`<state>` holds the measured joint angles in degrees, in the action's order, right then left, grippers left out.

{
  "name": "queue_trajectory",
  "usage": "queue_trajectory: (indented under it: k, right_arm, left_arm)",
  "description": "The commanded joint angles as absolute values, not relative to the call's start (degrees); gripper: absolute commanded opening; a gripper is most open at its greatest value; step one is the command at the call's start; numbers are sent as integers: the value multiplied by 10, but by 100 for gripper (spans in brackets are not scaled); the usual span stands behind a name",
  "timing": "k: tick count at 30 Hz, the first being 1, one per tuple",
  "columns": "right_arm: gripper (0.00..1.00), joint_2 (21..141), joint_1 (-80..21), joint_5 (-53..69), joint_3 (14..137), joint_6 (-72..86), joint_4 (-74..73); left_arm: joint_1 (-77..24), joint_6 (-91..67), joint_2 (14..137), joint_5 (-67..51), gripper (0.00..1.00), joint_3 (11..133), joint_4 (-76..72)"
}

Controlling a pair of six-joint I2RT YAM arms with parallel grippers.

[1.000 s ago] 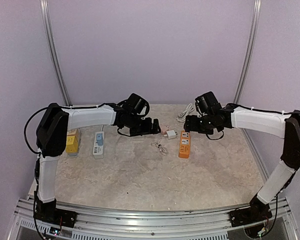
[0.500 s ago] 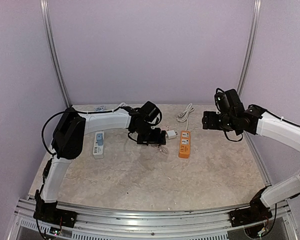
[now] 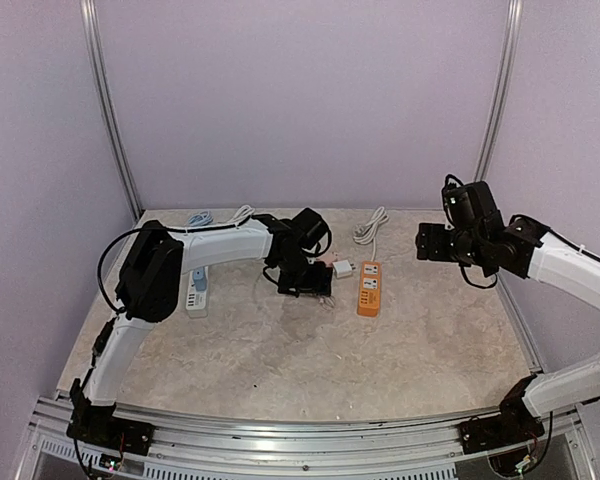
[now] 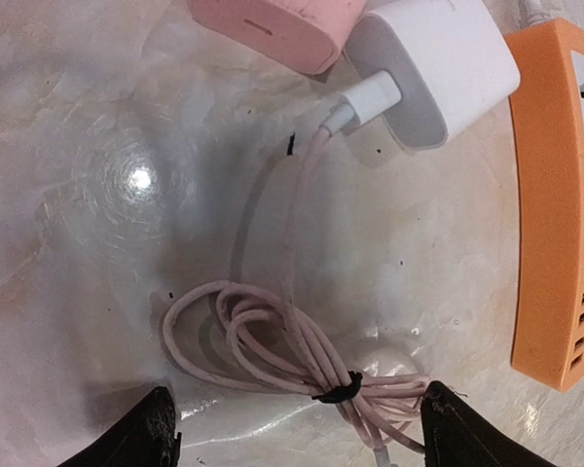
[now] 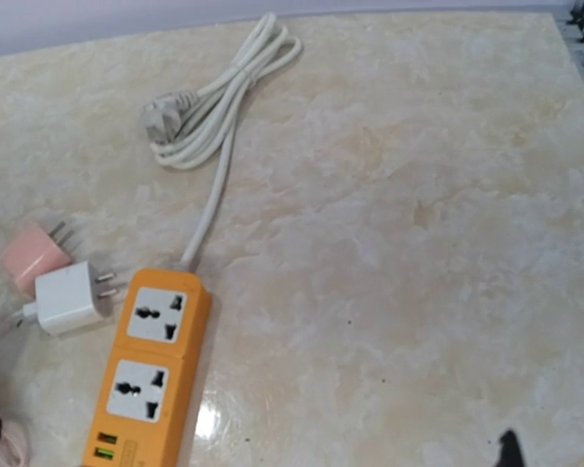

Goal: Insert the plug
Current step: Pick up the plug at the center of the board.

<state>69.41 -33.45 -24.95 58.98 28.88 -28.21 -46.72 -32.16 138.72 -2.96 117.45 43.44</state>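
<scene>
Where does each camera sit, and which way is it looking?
Top external: high behind the bases, facing down over the table; both arms show.
Left wrist: on the left arm, facing down at the coiled cable and white charger; left tool fingertips show.
Right wrist: on the right arm, facing down across the table; one fingertip's edge shows.
Shared: all show the orange power strip.

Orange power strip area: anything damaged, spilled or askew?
Nothing damaged or spilled. The white charger lies on its side, unplugged, prongs toward the orange power strip, with a pink charger beside it. Its pink cable is bundled with a black tie. The strip's own cord is coiled, its plug loose.
</scene>
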Motion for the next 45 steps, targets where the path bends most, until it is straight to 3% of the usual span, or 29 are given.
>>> queue_trajectory:
  k: [1, 15, 24, 33, 45]
  right_arm:
    - [85, 676, -333, -268, 578, 276, -291]
    - [85, 674, -333, -253, 569, 170, -256]
    - [85, 678, -333, -176, 570, 101, -236]
    - [91, 674, -334, -104, 573, 27, -219]
    - [88, 694, -337, -19, 541, -73, -124]
  left_arm:
    - [-469, -325, 1419, -29, 78, 1204, 464]
    - [-468, -334, 1385, -38, 23, 1155, 435]
    - [-470, -315, 1311, 10, 1, 1092, 404]
    - [-489, -229, 1226, 85, 0, 1051, 366]
    - [-545, -79, 1151, 122, 0, 984, 311]
